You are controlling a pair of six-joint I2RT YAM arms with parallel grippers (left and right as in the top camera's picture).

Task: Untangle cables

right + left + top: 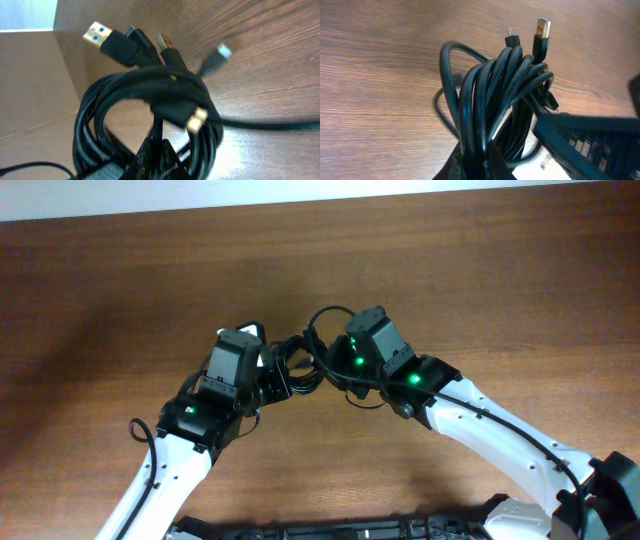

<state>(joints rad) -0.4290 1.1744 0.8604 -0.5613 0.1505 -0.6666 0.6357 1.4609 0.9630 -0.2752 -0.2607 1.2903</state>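
Observation:
The cables (pixel 300 365) are a knotted bundle of thin black cords held between my two grippers at the table's middle. My left gripper (pixel 268 372) is shut on several strands of the cables (pixel 490 95); a USB plug (pixel 542 30) and a small plug (pixel 511 36) stick up beyond. My right gripper (pixel 335 360) is shut on one strand of the cables (pixel 150 105); a blue-tipped USB plug (pixel 102 37), a gold-tipped plug (pixel 196 119) and a pale small tip (pixel 222 51) show around the loops. The right gripper's body (pixel 590 140) fills the left wrist view's lower right.
The brown wooden table (pixel 450 270) spreads around both arms. A white strip (pixel 120 200) runs along the far edge. Something small and white (pixel 252 332) shows on the left gripper. Thick arm wires (pixel 150 442) loop beside the left arm.

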